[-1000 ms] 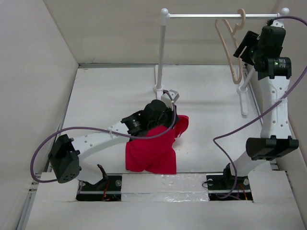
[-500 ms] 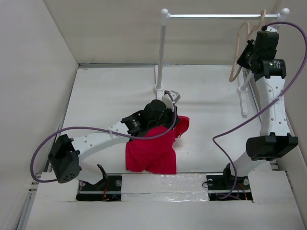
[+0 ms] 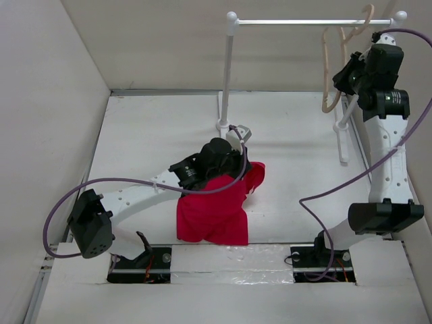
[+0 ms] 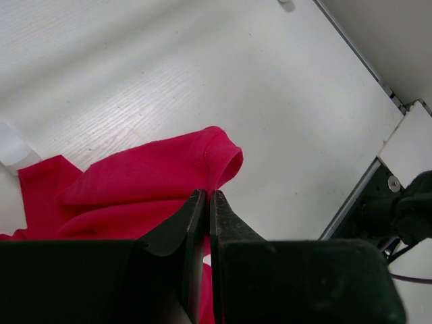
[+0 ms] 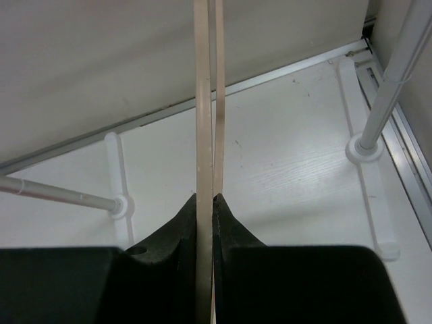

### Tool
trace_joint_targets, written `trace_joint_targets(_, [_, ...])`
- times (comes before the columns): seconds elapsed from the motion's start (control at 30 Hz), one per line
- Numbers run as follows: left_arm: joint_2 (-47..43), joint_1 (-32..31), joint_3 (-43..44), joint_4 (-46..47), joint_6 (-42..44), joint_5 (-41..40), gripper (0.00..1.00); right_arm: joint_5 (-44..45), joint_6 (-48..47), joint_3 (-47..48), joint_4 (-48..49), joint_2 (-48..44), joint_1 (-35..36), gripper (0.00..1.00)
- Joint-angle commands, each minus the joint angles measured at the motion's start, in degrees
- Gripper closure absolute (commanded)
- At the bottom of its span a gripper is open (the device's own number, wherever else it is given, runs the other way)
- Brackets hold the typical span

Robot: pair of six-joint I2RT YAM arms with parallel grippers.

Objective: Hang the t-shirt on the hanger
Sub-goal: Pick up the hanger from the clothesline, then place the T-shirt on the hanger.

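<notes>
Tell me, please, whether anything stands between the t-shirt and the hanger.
Nothing visible does. From the t-shirt, held by the left gripper, only open table leads toward the hanger, clamped in the right gripper.

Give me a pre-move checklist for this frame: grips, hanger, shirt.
1. Left claw shut on the t-shirt: ok.
2. Right claw shut on the hanger: ok.
3. Hanger's hook free of the rack bar: cannot tell; the hook overlaps the bar's right end.
4. T-shirt opening spread for the hanger: not ok, cloth bunched.
5. T-shirt and hanger close together: not ok, far apart.
</notes>
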Motion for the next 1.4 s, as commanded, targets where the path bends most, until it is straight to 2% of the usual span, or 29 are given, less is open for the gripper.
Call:
trace_joint_targets(0.0, [-0.54,2.94,2.72,3.41,0.72,0.77,1.0,-5.01,0.17,-5.2,10.46,-7.37,-0.36,1.0])
trace_joint_targets(0.13, [-0.54,5.4,3.69,2.97,1.51,1.82,1.0,-10.97,1.4,-14.89,16.36,-14.49,-0.36,1.0])
trace_joint_targets(0.37, [-0.54,7.69,3.78,3.06,1.95,2.0,1.0,-14.76,2.8,-22.1,16.37,-22.49,-0.36,1.0])
trace_joint_targets(0.5, [0.43,8.83,4.31,4.02,1.69,1.91,1.0,-18.98,5.96,-27.54,8.66,-27.23,3.93,1.0])
trace_joint_targets(0.67, [2.36,10.94,5.36,5.34,1.6,2.44,1.0,-24.96,11.93,-36.86,2.05,-41.29,11.05,1.0])
trace_joint_targets(0.77, [3.85,12.35,6.59,5.43,1.69,2.26,1.0,-25.66,16.59,-38.89,-5.15,-48.31,12.12,1.0])
trace_joint_targets(0.93, [7.1,16.91,8.52,6.05,1.69,3.84,1.0,-28.13,18.28,-39.51,-17.98,-51.68,12.12,1.0])
trace_joint_targets(1.03, [8.51,17.71,9.84,5.96,1.69,4.28,1.0,-27.43,16.44,-38.28,-23.26,-51.95,12.12,1.0])
trace_joint_targets(1.1, [9.21,17.71,10.46,5.7,1.78,4.2,1.0,-30.84,13.99,-37.67,-26.59,-50.72,12.12,1.0])
trace_joint_targets(1.37, [9.22,17.71,11.08,5.78,0.28,4.72,1.0,-33.75,11.86,-40.04,-25.83,-49.31,12.12,1.0])
